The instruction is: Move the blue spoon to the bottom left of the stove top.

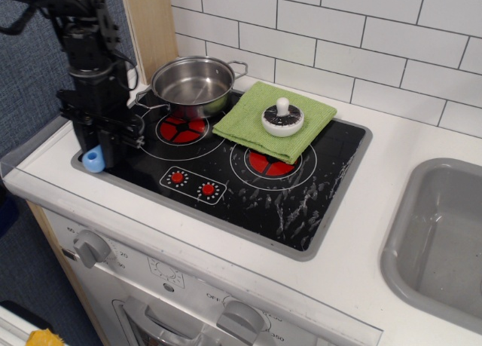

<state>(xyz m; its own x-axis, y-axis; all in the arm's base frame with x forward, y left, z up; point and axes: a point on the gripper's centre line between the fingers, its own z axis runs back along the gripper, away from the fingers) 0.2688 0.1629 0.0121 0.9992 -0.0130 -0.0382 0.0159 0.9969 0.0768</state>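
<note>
The stove top (pixel 301 195) is a black glossy cooktop with a grey rim, white circles and red burner marks. My black gripper (pixel 105 146) hangs over its near left corner. The light-blue handle end of the blue spoon (pixel 92 160) sticks out below the fingers at that corner, at or just above the glass. The spoon's grey bowl is hidden behind the gripper. The fingers stand close around the spoon; I cannot tell whether they still pinch it.
A steel pot (pixel 193 84) stands on the back left burner, just right of my arm. A green cloth (pixel 256 124) with a white-knobbed lid (pixel 282 118) lies at the back middle. A grey sink (pixel 444 240) is at the right. A wooden panel (pixel 151 26) rises behind the arm.
</note>
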